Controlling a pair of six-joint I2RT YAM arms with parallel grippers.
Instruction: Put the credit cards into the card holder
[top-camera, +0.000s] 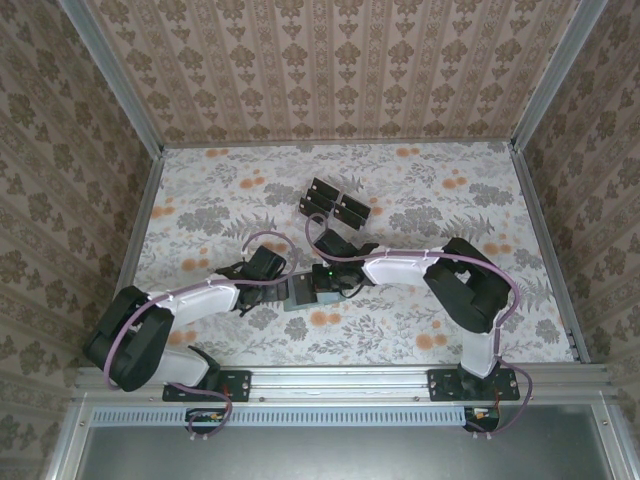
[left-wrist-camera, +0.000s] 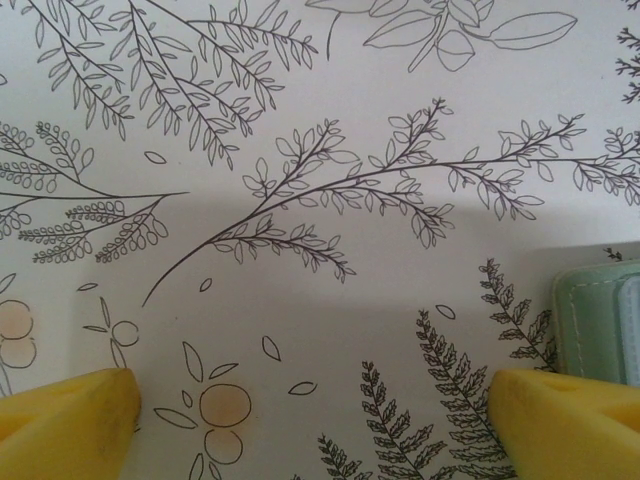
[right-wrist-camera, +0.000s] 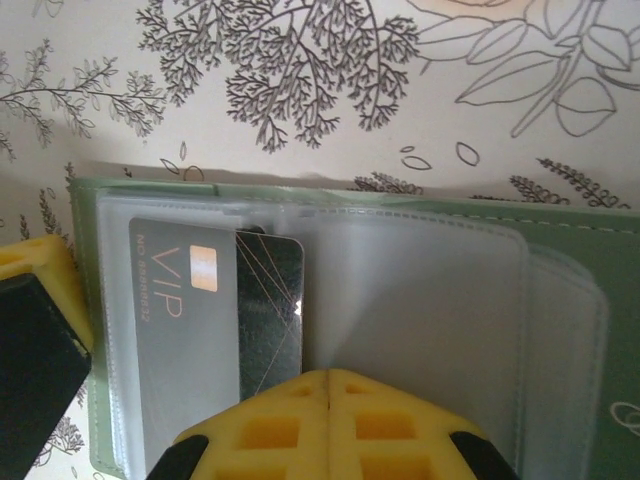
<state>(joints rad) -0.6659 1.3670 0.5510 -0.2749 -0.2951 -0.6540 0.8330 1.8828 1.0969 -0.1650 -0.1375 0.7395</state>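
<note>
Left arm stretched low over the floral-print table (top-camera: 480, 200), my left gripper (left-wrist-camera: 320, 425) gapes wide, empty, beside the flat sage-green bi-fold wallet (right-wrist-camera: 600, 245) lying open mid-table. My right gripper (right-wrist-camera: 330, 385) is pinched closed, empty, over its clear sleeve holding a thin black card (right-wrist-camera: 265, 310).

Soft, even light. Faint shadow dims the floral-printed white table (left-wrist-camera: 300, 330); left gripper's yellow fingertips (left-wrist-camera: 70, 420) blur close up; a glint marks the thin black card (right-wrist-camera: 272, 300).
</note>
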